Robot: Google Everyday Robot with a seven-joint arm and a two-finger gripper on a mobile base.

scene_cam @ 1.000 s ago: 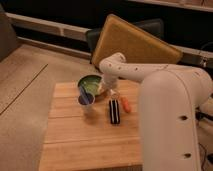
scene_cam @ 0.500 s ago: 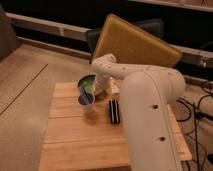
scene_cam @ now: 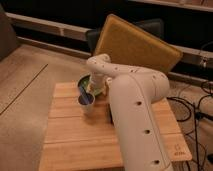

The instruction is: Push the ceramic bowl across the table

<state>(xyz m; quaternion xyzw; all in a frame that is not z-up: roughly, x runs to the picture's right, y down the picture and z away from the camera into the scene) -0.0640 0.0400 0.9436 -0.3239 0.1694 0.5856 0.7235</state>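
Gripper [scene_cam: 96,85]: mostly hidden behind the white arm [scene_cam: 131,95]. Ceramic bowl [scene_cam: 85,81]: right half hidden by arm. Table [scene_cam: 70,135]: bottom edge cut off.

A white robot arm [scene_cam: 131,100], dotted with small dark holes, ends in a gripper [scene_cam: 95,86] at a glossy green bowl [scene_cam: 85,82]. A grey cup [scene_cam: 87,101] holds a blue stick [scene_cam: 83,89]. The table [scene_cam: 75,135] is pale wood in joined planks. Behind leans a mustard-yellow board [scene_cam: 135,42].

One bowl [scene_cam: 89,85], one cup [scene_cam: 86,101], possibly one end effector [scene_cam: 96,86].
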